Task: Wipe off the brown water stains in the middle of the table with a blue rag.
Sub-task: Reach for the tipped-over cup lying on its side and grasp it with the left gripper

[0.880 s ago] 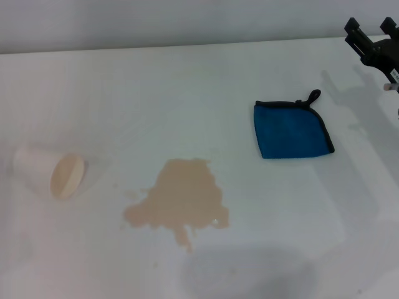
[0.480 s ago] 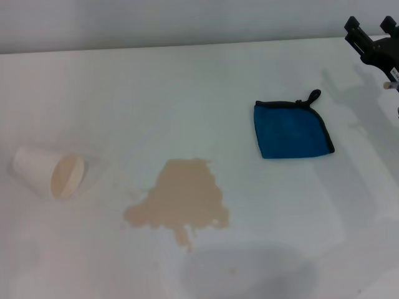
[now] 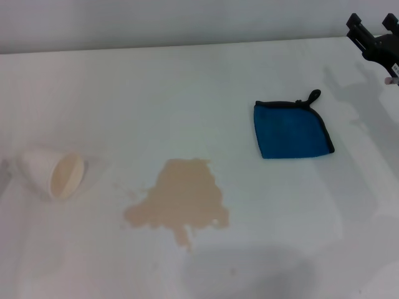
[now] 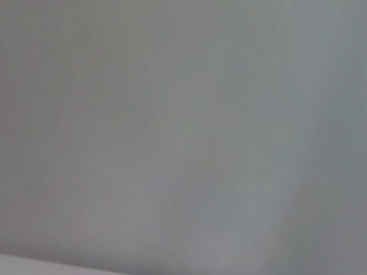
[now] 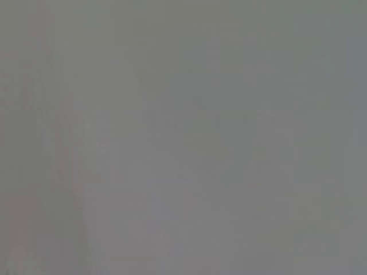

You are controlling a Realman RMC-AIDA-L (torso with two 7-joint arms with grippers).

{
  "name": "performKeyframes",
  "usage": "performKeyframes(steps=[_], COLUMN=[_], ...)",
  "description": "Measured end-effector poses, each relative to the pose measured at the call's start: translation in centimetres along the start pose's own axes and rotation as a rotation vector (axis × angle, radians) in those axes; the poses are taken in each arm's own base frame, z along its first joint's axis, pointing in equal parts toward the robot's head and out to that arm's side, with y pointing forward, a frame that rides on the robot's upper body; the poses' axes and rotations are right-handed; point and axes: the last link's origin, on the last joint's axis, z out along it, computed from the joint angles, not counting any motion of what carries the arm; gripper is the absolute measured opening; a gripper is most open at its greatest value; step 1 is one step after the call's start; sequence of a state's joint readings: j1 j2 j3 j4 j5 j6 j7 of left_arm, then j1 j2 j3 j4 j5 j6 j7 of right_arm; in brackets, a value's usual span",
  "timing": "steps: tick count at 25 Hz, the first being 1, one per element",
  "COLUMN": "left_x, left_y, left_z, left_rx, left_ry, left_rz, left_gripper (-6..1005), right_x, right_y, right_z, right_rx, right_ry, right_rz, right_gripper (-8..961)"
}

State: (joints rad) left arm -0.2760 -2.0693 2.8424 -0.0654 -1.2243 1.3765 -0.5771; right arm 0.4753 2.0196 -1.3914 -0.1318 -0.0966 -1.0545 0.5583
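The brown water stains (image 3: 179, 200) form a tan puddle with small drips on the white table (image 3: 187, 93), front of centre. The blue rag (image 3: 288, 129), folded, with black edging and a black loop, lies flat to the right of and behind the puddle. My right gripper (image 3: 373, 28) hangs at the far right edge, above the table behind and to the right of the rag, with its two black fingers apart and nothing between them. My left gripper is out of view. Both wrist views show only plain grey.
A white paper cup (image 3: 53, 172) with a beige inside lies on its side at the left, its mouth toward the puddle. A faint grey shadow falls on the table at the left edge beside the cup.
My right gripper has barely moved. The paper cup has not moved. The rag and puddle have not moved.
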Motion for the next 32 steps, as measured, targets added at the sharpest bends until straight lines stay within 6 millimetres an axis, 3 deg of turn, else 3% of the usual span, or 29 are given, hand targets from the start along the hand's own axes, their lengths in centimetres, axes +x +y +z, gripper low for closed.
performKeyframes(steps=[4, 9, 14, 15, 18, 23, 31, 32], left_x=[0.2, 2.0, 4.5, 5.8, 6.9, 8.7, 11.3, 12.3], left_y=[0.3, -0.2, -0.9, -0.9, -1.0, -0.2, 0.0, -0.2], left_z=[-0.1, 0.9, 2.9, 3.6, 4.0, 5.2, 6.9, 7.5], left_rx=[-0.04, -0.202, -0.407, -0.497, -0.562, -0.775, -0.854, -0.866], left_ry=[0.005, -0.035, -0.174, -0.213, -0.251, -0.485, -0.61, -0.643], left_rz=[0.019, 0.09, 0.098, 0.139, 0.177, 0.225, 0.323, 0.367], left_gripper=[881, 880, 880, 880, 880, 880, 880, 880], right_x=[0.1, 0.2, 0.2, 0.3, 0.5, 0.9, 1.1, 1.1], right_y=[-0.2, -0.1, 0.1, 0.0, 0.0, -0.1, -0.3, -0.3], right_z=[-0.1, 0.0, 0.0, -0.1, -0.3, -0.7, -1.0, -1.0], right_rx=[0.008, 0.007, 0.004, 0.007, 0.01, 0.015, 0.022, 0.024], right_ry=[0.009, 0.01, 0.009, 0.013, 0.017, 0.032, 0.037, 0.038], right_rz=[-0.001, 0.001, 0.003, 0.006, 0.011, 0.016, 0.023, 0.024], right_gripper=[875, 875, 875, 875, 875, 875, 874, 874])
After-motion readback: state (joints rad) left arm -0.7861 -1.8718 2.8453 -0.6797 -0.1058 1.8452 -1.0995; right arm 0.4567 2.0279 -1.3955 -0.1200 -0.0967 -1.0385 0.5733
